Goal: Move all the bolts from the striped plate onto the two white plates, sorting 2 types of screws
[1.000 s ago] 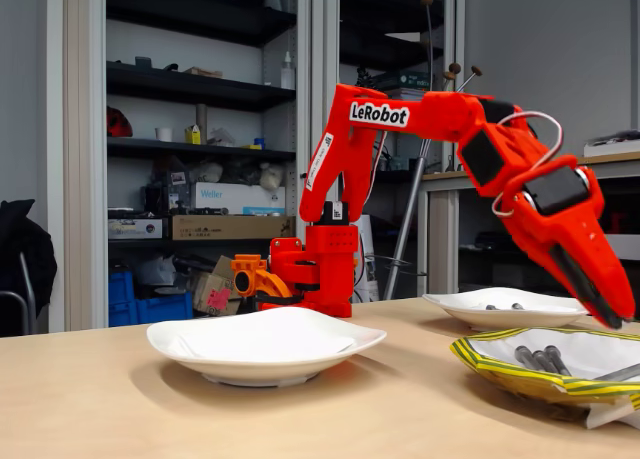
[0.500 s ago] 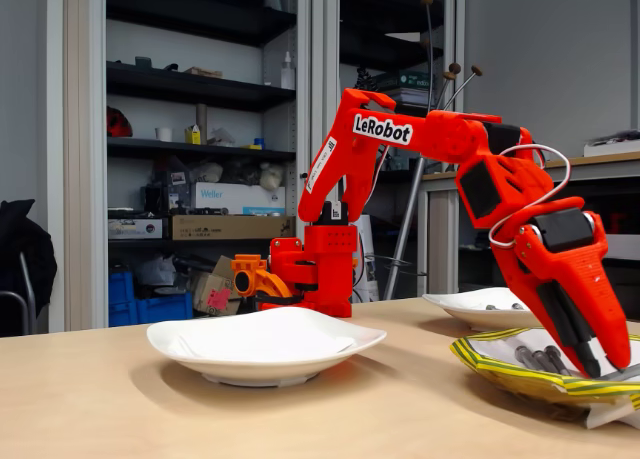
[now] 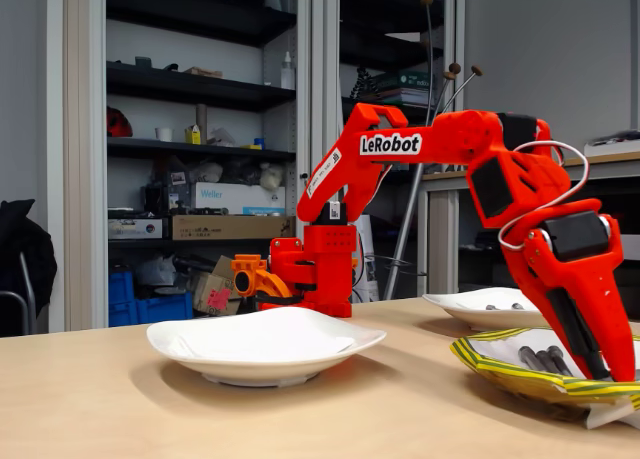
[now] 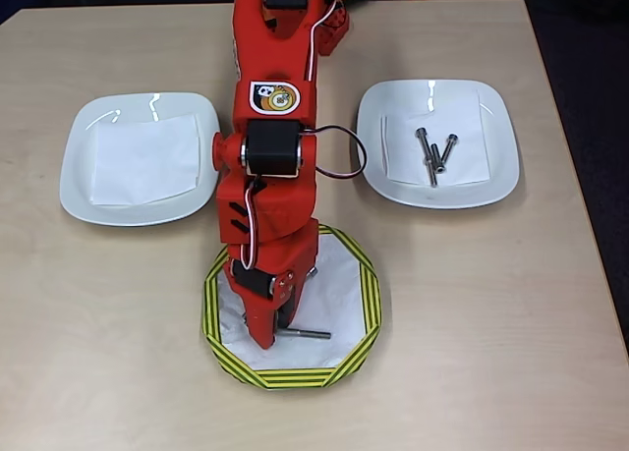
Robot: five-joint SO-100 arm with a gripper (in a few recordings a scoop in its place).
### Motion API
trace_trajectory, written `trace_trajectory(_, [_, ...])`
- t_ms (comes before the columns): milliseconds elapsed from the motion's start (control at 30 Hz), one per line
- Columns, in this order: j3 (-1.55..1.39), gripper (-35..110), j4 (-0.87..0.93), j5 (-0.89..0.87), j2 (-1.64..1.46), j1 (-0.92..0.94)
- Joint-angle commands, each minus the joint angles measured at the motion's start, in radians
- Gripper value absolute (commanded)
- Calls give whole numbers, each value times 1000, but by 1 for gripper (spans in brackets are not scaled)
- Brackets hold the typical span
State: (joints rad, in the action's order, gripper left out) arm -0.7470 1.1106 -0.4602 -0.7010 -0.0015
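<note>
Workshop room w/ dark shelving (image 3: 190, 89) behind a light wood worktop (image 4: 472, 304); on a shelf a white box reads "Weller" (image 3: 218, 195). Red arm (image 3: 420, 144) carries a white "LeRobot" label on its upper link; in overhead view a round cartoon sticker (image 4: 274, 97) sits on top of the arm, text on it not legible.

Plates, 3 total: two white plates, one at left in overhead view (image 4: 138, 156) w/ only a white paper sheet in it, one at right (image 4: 437, 141) w/ a sheet and 3 long bolts (image 4: 432, 156) lying close together, long axes roughly up-down in that view, slightly fanned, two heads toward the top, one toward the bottom. The striped plate (image 4: 366, 304), yellow rim w/ green/black stripes, is between and below them, nearer the picture's bottom edge.

Tool (image 4: 278, 328) is down inside the striped plate, pointing at its floor. Its fingers are nearly shut, not spread.

On the striped plate, overhead: 1 long bolt (image 4: 307, 334) lies just beside the tool tip, axis left-right. Fixed view shows approx 3 dark bolts (image 3: 540, 360) side by side there, ends toward the camera; exact count uncertain.
</note>
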Motion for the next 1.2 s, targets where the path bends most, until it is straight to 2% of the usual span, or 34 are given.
trace_trajectory(0, [64,4,51,-72,37,-5])
trace_trajectory(167, [112,0,92,-135,67,-9])
trace_trajectory(567, [201,0,267,-80,-11,-15])
trace_trajectory(900, [60,0,348,-35,-235,-26])
trace_trajectory(1167, [-166,0,376,-54,-436,21])
